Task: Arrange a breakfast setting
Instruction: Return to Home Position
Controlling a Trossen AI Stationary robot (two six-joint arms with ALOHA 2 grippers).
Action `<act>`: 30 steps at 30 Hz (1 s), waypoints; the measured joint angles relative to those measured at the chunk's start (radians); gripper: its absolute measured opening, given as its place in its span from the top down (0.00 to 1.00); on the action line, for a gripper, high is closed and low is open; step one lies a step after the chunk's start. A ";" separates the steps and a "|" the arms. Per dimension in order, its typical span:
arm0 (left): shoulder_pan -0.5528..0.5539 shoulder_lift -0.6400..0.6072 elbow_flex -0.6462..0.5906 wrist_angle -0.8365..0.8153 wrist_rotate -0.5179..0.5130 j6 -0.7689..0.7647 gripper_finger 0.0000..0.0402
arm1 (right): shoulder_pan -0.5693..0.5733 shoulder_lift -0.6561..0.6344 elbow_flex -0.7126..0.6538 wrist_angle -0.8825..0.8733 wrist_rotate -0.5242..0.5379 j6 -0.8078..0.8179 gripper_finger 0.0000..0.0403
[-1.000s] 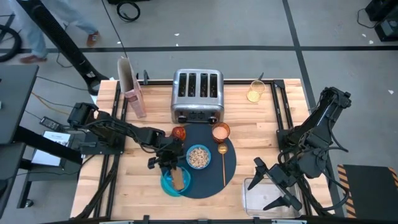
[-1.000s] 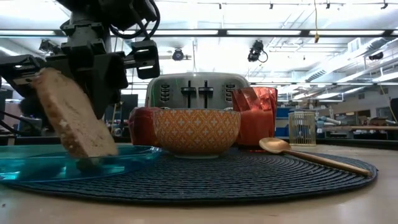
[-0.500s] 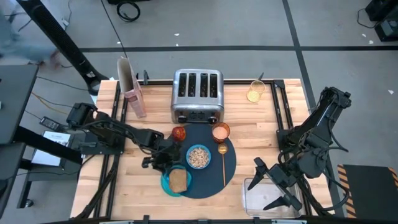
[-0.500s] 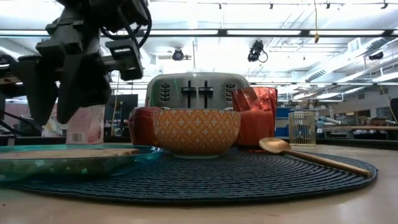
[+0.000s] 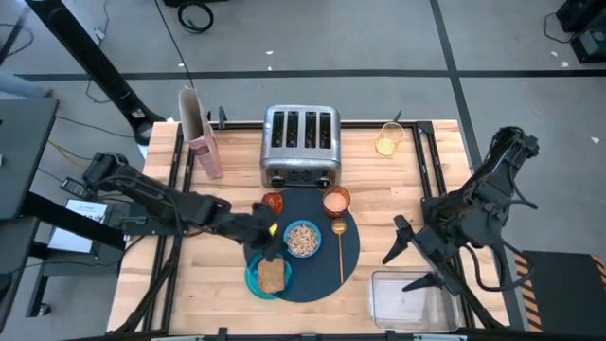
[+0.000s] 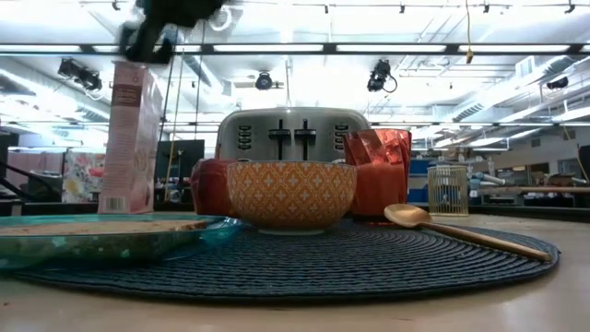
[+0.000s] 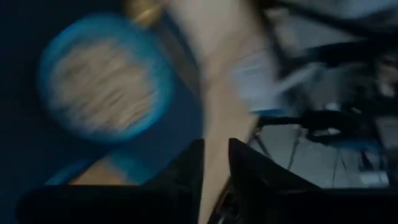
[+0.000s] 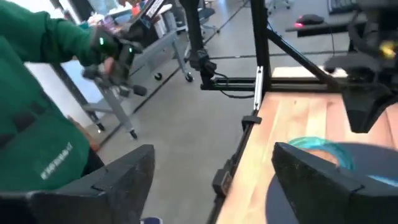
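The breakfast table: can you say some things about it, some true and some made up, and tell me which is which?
1. The toast lies flat on the blue plate. True.
2. The gold spoon sits inside the bowl. False: the spoon lies on the mat, beside the bowl.
3. The cereal box has fallen over. False: the cereal box stands upright, beside the toaster.
4. The right gripper is open and holds nothing. True.
5. The left gripper is carrying the toast. False: the left gripper is above the mat near the bowl, and the toast is on the plate.
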 joint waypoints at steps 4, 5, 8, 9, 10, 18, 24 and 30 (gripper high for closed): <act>-0.017 0.002 0.028 0.156 -0.068 0.221 0.95 | -0.063 0.011 0.000 0.024 -0.063 -0.078 0.36; -0.016 0.001 0.035 0.183 -0.076 0.260 0.97 | -0.083 0.015 0.000 0.039 -0.091 -0.096 0.42; 0.000 -0.002 0.058 0.190 -0.091 0.419 0.96 | -0.156 0.021 0.000 0.142 -0.189 -0.152 0.62; 0.004 -0.009 0.060 0.186 -0.091 0.478 0.95 | -0.179 0.021 0.000 0.170 -0.211 -0.164 0.69; 0.008 -0.015 0.065 0.186 -0.092 0.512 0.94 | -0.202 0.018 0.000 0.185 -0.216 -0.175 0.75; 0.012 -0.015 0.076 0.196 -0.091 0.488 0.91 | -0.290 -0.008 0.000 0.157 -0.106 -0.185 0.94; 0.053 -0.018 0.075 0.208 -0.192 0.607 0.91 | -0.363 0.022 0.000 0.191 0.010 -0.255 0.84; 0.065 -0.084 0.074 0.179 -0.293 0.746 0.91 | -0.503 0.034 0.000 0.162 0.010 -0.221 0.83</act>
